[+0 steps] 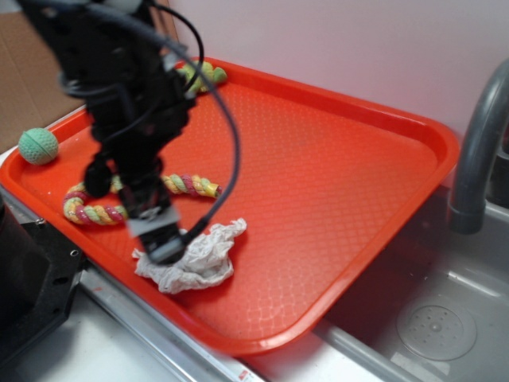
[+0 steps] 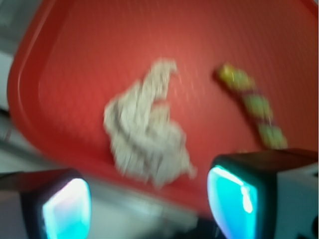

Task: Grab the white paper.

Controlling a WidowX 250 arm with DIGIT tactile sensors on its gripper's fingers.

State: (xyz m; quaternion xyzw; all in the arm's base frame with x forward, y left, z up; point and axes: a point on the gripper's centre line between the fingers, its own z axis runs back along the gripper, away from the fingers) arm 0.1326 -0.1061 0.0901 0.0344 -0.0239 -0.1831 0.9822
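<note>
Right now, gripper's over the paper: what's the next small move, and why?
Probably lower straight down, then close. The wrist view shows the gripper open, fingers apart, with the white paper lying between and ahead of them on the red tray, not yet clamped.

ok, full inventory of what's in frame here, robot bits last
white paper: 1, off-white, crumpled, near edge of the tray, under the claw
rope toy: 1, multicoloured, on the tray, left of the paper
second rope piece: 1, yellow-green, far corner of tray, partly hidden
ball: 1, green, just inside the tray's left rim
tray: 1, red
sink: 1, steel, right of tray
faucet: 1, grey
claw: 1, black, open, above the paper
</note>
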